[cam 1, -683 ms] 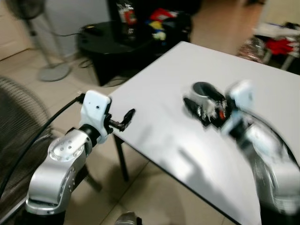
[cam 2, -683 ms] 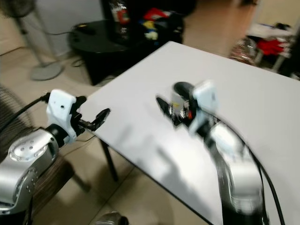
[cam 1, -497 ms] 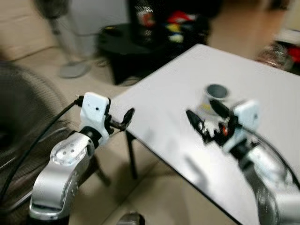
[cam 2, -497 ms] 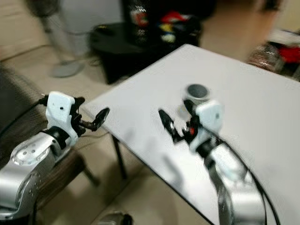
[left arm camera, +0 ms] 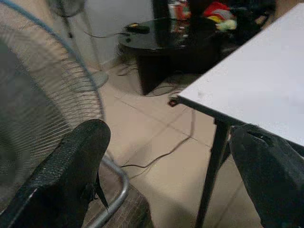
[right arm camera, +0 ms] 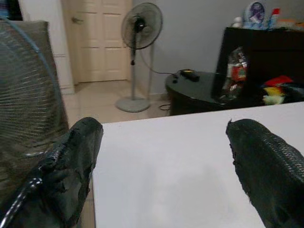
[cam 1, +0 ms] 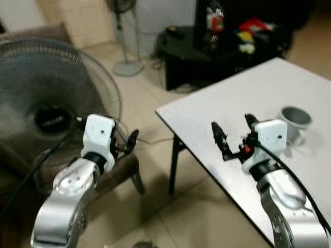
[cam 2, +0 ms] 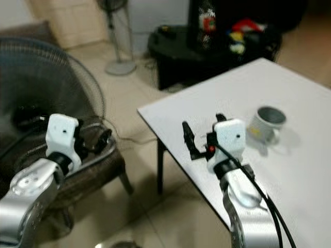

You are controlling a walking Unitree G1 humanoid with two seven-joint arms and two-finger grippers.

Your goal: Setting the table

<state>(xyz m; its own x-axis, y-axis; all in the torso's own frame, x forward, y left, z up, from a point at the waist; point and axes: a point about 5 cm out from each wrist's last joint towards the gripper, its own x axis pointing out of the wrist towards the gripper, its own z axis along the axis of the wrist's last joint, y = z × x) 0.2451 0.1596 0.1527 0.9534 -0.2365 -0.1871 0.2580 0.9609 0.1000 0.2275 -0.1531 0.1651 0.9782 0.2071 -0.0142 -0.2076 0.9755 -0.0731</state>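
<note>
A small grey mug stands upright on the white table, mouth open to the ceiling and showing a dark, shadowed inside. Its wall is pale grey with a faint yellowish mark on the side turned toward the camera, and a small handle juts from its lower right side. It sits well in from the table's near-left corner, roughly midway between the left edge and the far edge, and casts a soft shadow to its right. Whether it holds anything cannot be told.
</note>
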